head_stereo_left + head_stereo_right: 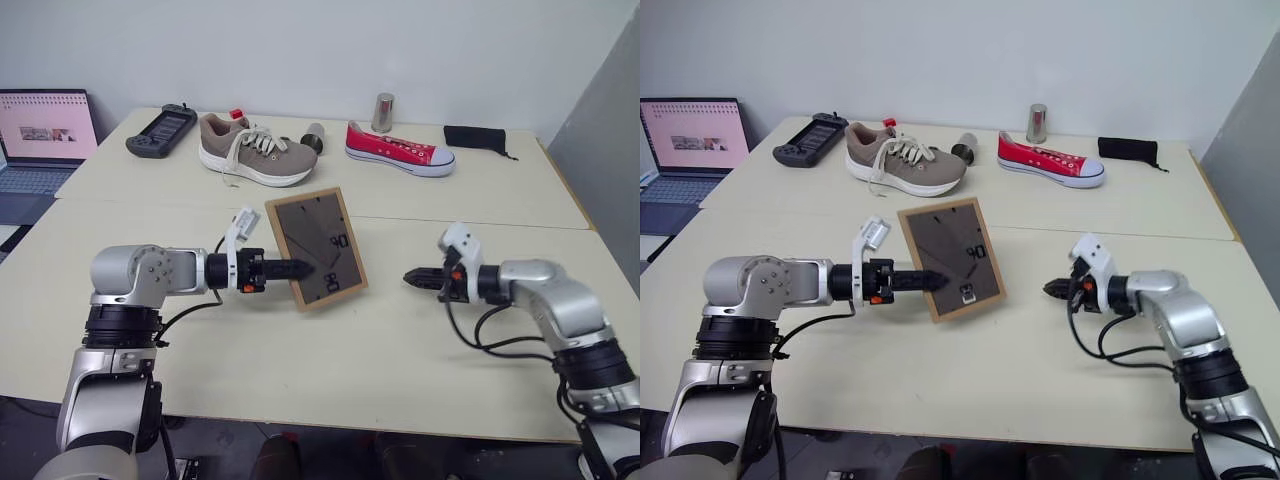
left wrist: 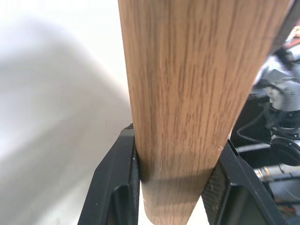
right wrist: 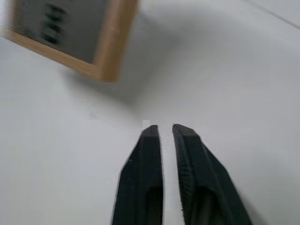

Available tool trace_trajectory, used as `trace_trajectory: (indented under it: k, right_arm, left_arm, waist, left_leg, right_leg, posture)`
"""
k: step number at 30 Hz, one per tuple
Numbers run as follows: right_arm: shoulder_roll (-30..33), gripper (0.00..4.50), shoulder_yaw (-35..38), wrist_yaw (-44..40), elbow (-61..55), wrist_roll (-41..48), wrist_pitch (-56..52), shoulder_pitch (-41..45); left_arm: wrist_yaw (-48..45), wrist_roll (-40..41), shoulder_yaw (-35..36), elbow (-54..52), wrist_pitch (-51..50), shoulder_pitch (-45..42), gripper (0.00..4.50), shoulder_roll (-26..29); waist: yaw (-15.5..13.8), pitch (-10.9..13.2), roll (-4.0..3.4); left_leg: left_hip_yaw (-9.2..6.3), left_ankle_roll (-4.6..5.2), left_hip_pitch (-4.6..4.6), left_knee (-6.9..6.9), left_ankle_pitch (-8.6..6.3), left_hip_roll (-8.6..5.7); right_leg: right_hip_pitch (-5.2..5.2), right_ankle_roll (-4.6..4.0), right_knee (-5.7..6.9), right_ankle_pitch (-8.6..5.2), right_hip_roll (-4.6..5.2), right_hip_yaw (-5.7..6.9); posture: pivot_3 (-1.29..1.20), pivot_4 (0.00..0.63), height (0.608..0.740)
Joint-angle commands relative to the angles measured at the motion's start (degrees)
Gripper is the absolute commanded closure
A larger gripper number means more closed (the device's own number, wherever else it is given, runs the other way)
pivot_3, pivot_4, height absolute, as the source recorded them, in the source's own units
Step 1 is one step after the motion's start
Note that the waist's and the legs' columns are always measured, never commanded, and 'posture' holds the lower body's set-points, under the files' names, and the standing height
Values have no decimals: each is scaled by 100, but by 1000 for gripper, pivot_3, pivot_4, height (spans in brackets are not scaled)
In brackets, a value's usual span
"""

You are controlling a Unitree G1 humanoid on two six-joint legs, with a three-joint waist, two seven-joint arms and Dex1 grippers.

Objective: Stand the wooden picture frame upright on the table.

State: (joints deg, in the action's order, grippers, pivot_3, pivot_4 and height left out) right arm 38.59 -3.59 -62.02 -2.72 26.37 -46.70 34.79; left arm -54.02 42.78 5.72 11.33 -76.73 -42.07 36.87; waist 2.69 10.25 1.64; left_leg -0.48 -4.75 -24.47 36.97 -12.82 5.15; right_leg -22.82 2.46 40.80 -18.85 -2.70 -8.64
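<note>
Both arms are reaching in over the near half of the desk (image 1: 420,370). Left gripper (image 1: 298,268) is pointing sideways toward the middle, its fingers (image 2: 117,183) pinching the light-wood edge of the wooden picture frame (image 1: 316,248); the left wrist view is showing the wood grain clamped between the two black pads. Frame is sitting roughly at the desk's middle, just on the near side of the seam, tilted with one corner down, dark back panel facing the camera, hinged stand lying against that panel. Cannot tell whether the low corner is touching the desk or hanging just above it.

Right gripper (image 1: 412,278) is hovering well apart from the frame on its other side, pointing toward it, holding nothing. Its fingers (image 3: 147,159) are standing nearly together with only a thin slit between them.

Far half of the desk is carrying a tan sneaker (image 1: 255,151), a red sneaker (image 1: 398,151), a black game controller (image 1: 161,131), a metal cylinder (image 1: 383,112), a dark round cup (image 1: 314,137) lying between the shoes, and a black pouch (image 1: 475,138). Laptop (image 1: 40,140) is standing open beyond the desk's left edge.
</note>
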Motion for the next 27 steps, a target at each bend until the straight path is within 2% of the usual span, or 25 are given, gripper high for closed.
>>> trace_trajectory:
  k: [1,10,12,13,14,21,27]
  right_arm:
    - [-32,3016,156,-357,-400,684,-422,611]
    - [-952,911,-442,-207,396,300,185,1618]
    - [-1102,478,-551,-158,636,111,468,1728]
    - [-1170,413,-613,-140,752,23,574,1775]
    - [-1210,32,-652,-147,839,-41,654,1806]
    - [-1518,12,-715,-183,930,-64,740,1924]
    - [-1626,12,-792,-386,384,272,366,1932]
  left_arm:
    - [-119,125,129,-231,164,-150,3205,122]
    - [-430,188,-180,-356,124,-227,3205,205]
    - [-475,202,-239,-415,90,-210,3205,217]
    - [-484,198,-265,-458,85,-186,3205,223]
    - [-488,189,-286,-485,89,-173,3205,227]
    - [-487,231,-307,-602,23,-122,3205,229]
    - [-492,165,-331,-559,52,-106,3205,218]
  waist:
    - [26,0,0]
    - [60,2,-3]
    - [56,2,-3]
    - [50,2,-3]
    - [50,2,-3]
    - [55,3,-4]
    - [56,3,-5]
  left_leg:
    - [-6,0,0,-1,0,1]
    - [-30,0,-7,4,0,-4]
    - [-35,-1,-12,3,1,-3]
    - [-36,-1,-15,3,1,-3]
    - [-38,-3,-25,3,2,-3]
    - [-39,-28,-39,0,16,0]
    - [-40,-27,-38,1,16,0]
  right_leg:
    - [0,0,0,0,-1,4]
    - [2,-1,3,0,-2,25]
    - [-1,-1,3,0,-1,31]
    - [-3,-1,3,0,-2,32]
    - [-13,-1,4,0,-1,34]
    - [-37,-3,16,0,-1,38]
    - [-37,-3,19,0,-1,39]
  posture:
    - [0,150,740]
    - [0,150,740]
    - [0,150,740]
    - [0,150,740]
    - [0,150,740]
    - [0,150,740]
    - [0,150,740]
